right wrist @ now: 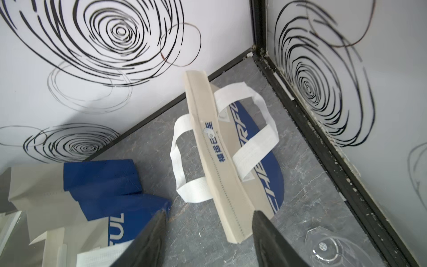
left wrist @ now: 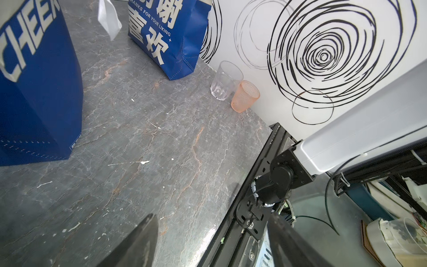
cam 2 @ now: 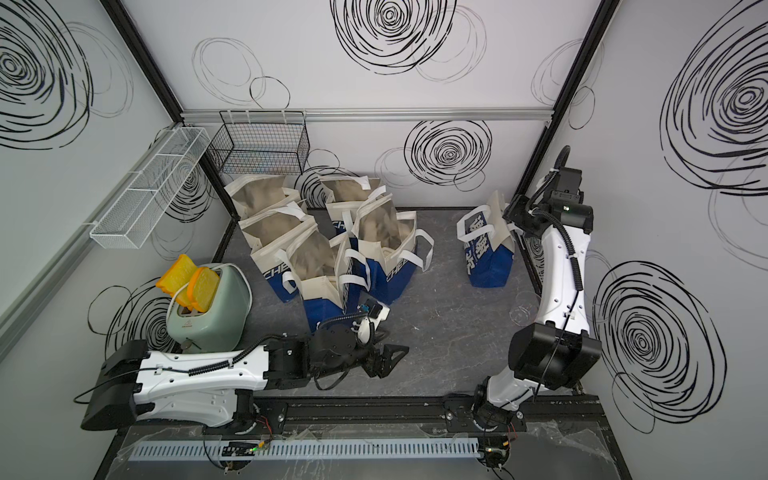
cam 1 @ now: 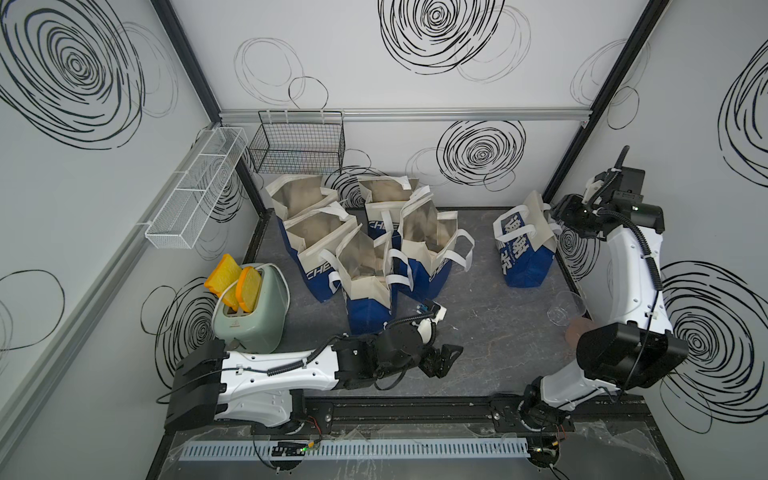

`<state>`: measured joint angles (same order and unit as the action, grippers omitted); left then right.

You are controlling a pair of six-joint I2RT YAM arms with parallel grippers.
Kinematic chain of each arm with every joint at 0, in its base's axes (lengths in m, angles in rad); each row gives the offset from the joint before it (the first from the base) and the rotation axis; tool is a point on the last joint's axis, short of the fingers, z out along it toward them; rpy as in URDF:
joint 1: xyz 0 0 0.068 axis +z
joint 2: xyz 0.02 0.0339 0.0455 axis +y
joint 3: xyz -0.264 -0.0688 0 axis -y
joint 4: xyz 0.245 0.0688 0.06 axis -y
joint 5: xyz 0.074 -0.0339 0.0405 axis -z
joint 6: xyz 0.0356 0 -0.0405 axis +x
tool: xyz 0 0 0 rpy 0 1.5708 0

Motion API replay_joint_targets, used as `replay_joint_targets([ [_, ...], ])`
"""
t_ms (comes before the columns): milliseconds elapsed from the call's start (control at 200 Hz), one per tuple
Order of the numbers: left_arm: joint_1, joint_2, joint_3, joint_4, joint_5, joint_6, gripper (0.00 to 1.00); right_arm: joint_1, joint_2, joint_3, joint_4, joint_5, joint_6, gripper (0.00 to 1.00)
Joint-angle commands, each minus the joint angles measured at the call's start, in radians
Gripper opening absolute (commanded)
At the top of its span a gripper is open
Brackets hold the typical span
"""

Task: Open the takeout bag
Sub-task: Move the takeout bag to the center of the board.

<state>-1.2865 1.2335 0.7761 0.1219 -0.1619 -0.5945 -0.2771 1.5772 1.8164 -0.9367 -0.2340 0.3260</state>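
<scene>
Black fingers [right wrist: 150,235] of the right gripper [right wrist: 209,212] stand apart with nothing clamped between them, framing the near end of the folded beige top of the closed takeout bag [right wrist: 217,161] (white handles flopped to either side); whether a finger touches the fabric cannot be told. Both top views show the blue-and-beige bag upright on the grey table [cam 1: 478,340], well apart from the green toaster [cam 1: 253,311], beyond five open bags [cam 1: 365,249] clustered just beside the toaster. Two yellow bread slices [cam 1: 232,282] stick up from the toaster's slots. Nearer the closed bag than the toaster, the left gripper [left wrist: 212,215] hangs low over bare table, its jaws spread wide and empty. A clear glass [left wrist: 225,81] and a pink cup [left wrist: 245,96] stand side by side against the wall opposite the toaster, near the closed bag.
</scene>
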Motion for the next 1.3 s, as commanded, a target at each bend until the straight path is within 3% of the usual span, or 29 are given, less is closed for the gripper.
replay_joint_targets([
  [0, 0.0, -0.006, -0.018, 0.07, -0.016, -0.008, 0.78, 0.018, -0.032, -0.012, -0.019, -0.046, -0.02, 0.61],
  [175, -0.001, 0.031, -0.019, 0.112, 0.002, -0.008, 0.78, 0.044, -0.047, -0.027, -0.054, 0.039, -0.043, 0.61],
  [435, 0.004, 0.05, -0.023, 0.136, -0.008, -0.011, 0.78, 0.043, -0.219, -0.214, -0.045, 0.158, -0.056, 0.61],
  [565, 0.018, 0.059, -0.007, 0.144, 0.001, -0.015, 0.78, 0.061, -0.297, -0.263, -0.005, 0.289, -0.095, 0.56],
  [645, 0.026, 0.064, 0.007, 0.14, 0.011, -0.008, 0.78, 0.102, -0.39, -0.369, 0.096, 0.361, -0.151, 0.52],
  [835, 0.038, 0.045, -0.002, 0.152, 0.03, -0.012, 0.78, 0.082, -0.729, -0.737, 0.376, 0.377, -0.281, 0.51],
  [1091, 0.056, 0.003, -0.091, 0.222, 0.046, -0.062, 0.79, 0.075, -0.687, -0.826, 0.363, 0.224, -0.294, 0.57],
  [1296, 0.072, 0.018, -0.147, 0.305, 0.065, -0.098, 0.79, 0.056, -0.61, -0.858, 0.408, 0.276, -0.294, 0.57],
])
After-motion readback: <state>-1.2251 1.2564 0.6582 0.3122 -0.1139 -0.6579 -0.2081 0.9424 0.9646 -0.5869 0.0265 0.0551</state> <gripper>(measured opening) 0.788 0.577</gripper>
